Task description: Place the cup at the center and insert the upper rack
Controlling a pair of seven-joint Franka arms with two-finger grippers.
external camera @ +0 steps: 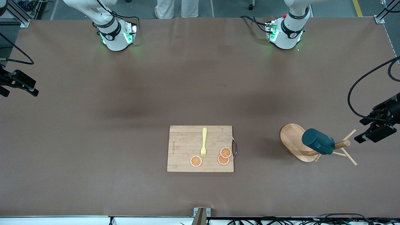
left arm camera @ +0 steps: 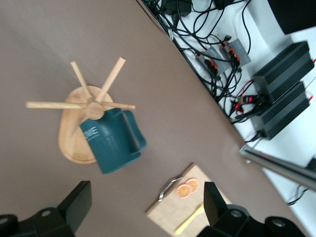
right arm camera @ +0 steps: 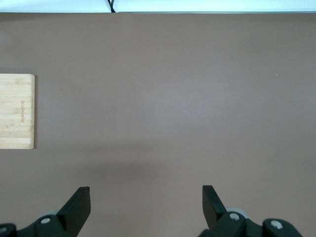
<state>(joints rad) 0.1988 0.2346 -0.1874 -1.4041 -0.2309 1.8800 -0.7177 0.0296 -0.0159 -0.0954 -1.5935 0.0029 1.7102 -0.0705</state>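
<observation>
The dark teal cup [external camera: 318, 141] hangs on a peg of the light wooden mug tree [external camera: 293, 137], which stands on its oval base toward the left arm's end of the table. In the left wrist view the cup [left arm camera: 111, 140] shows below the post and pegs [left arm camera: 91, 101]. My left gripper [external camera: 367, 129] is open and empty, up in the air beside the mug tree, at the table's edge; its jaws [left arm camera: 145, 197] stand wide apart. My right gripper [external camera: 22, 87] is open and empty [right arm camera: 145, 197] over bare table at the right arm's end.
A rectangular wooden cutting board [external camera: 184, 147] lies mid-table nearer the front camera, with a yellow fork [external camera: 204, 142] and three orange slices [external camera: 225, 153] on it, and a metal handle [external camera: 234, 147] on its side. Its edge shows in the right wrist view [right arm camera: 17, 111].
</observation>
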